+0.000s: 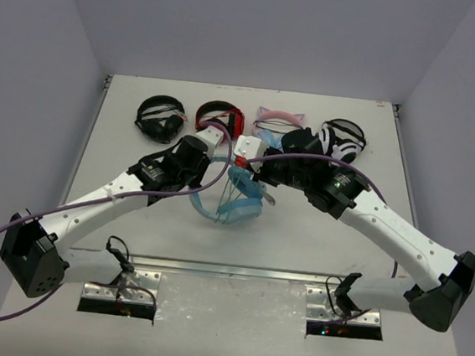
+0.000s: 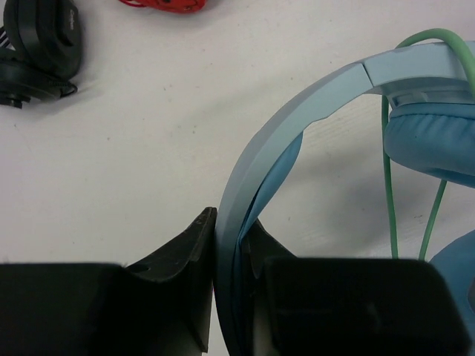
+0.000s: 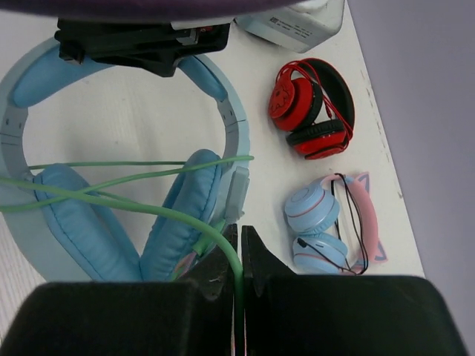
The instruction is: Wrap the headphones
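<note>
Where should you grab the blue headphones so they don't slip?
Probably by the headband, near its top, coming in over its thin edge. It is a flat, narrow strip, so both faces can be pinched, as the left fingers do here. The padded cups look too fat and soft.

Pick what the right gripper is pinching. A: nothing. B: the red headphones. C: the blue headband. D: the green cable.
D: the right wrist view shows the right gripper shut on the green cable; the left gripper is what clamps the headband.
</note>
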Available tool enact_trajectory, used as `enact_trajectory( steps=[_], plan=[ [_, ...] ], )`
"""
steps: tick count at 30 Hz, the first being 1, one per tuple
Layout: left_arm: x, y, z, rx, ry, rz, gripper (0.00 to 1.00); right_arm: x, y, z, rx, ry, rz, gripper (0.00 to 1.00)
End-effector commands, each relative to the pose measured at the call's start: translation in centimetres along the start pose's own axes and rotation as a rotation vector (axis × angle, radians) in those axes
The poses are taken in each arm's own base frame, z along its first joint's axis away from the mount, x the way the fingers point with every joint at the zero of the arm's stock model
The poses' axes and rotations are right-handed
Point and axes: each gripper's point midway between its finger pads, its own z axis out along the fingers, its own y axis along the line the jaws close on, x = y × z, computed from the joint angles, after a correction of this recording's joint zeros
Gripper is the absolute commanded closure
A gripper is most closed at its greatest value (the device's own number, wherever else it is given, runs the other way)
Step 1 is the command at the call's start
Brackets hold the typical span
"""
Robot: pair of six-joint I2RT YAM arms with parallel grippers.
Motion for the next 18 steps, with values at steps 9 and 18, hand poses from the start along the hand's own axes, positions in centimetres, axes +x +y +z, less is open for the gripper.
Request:
enact_trajectory(
  steps=[9,18],
  plan=[
    [-0.5,-4.6,-2.2,0.157,-0.069,0.077,1.00,-3.0,-5.4,-1.2,0.191,-0.033,-0.156,0.95],
    [-1.3,-5.4,-3.6,0.229,-0.110,0.069,1.00,-2.0,-6.2,-0.8,0.184,0.001,-0.152,0.84]
  ],
)
